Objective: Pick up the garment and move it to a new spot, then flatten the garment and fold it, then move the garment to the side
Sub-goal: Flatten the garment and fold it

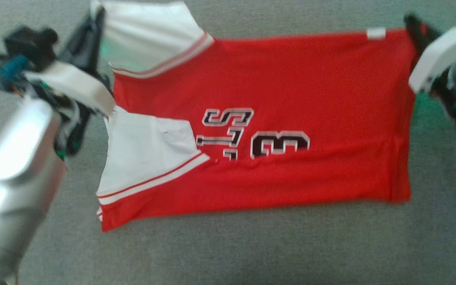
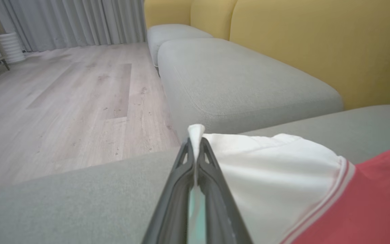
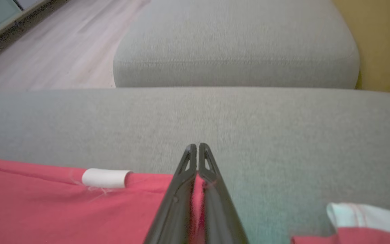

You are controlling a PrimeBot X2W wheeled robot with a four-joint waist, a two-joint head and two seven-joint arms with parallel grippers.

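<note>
Jersey [image 1: 291,99] first. Where is it?

It lies spread out on the gray sofa seat [image 1: 251,245]. It is red with white sleeves, and it sits between the two sets of jaws. It is folded, so the black number 3 [image 1: 279,144] is cut off at the fold.

What is the left gripper [image 2: 195,145] doing?

Its jaws are squeezed tight together on the edge of a white sleeve [image 2: 276,169]. A little bit of white cloth pokes out past the tips. The rest of the sleeve and the red cloth lie to one side of the jaws.

And the right gripper [image 3: 198,149]?

Its jaws are squeezed tight too. They pinch the red edge at a corner of the jersey, and red cloth shows in the thin gap between them. A small white tag [image 3: 105,178] sits on the same red edge, just beside those jaws.

What is past the jaws?

More gray seat cushions, then a yellow sofa back [image 2: 317,51]. Off to the side there is a wood floor [image 2: 63,101] and gray curtains [image 2: 73,20].
</note>
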